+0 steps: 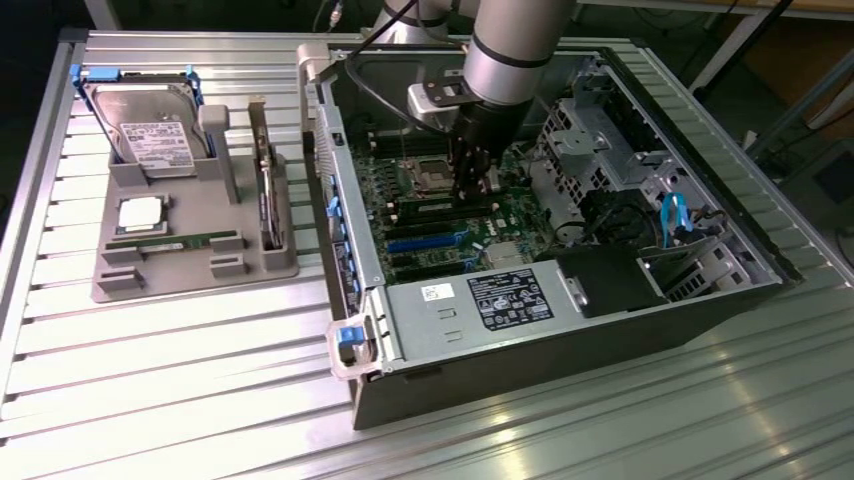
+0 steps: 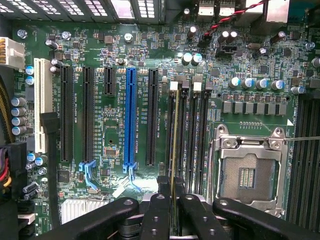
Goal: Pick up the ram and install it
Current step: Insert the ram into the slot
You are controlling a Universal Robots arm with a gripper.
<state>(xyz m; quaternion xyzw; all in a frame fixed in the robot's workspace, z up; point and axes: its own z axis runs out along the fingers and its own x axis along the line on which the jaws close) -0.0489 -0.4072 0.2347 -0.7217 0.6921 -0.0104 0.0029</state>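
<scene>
My gripper (image 1: 473,178) reaches down into the open computer case (image 1: 694,300), over the motherboard (image 1: 441,225). Its dark fingers (image 2: 158,210) are shut on the ram (image 2: 173,145), a thin stick seen edge-on. The ram stands upright along one of the long black memory slots (image 2: 192,140), next to the silver processor socket (image 2: 248,172). A white slot clip (image 2: 174,86) sits at the ram's far end. I cannot tell whether the ram is pressed fully into the slot. In the exterior view the gripper covers the ram.
A grey holder tray (image 1: 174,280) stands on the slatted table at the exterior view's left. It carries a hard drive (image 1: 150,125), a square processor chip (image 1: 142,214) and a green stick (image 1: 174,241). Case walls, a drive cage (image 1: 601,140) and cables surround the gripper.
</scene>
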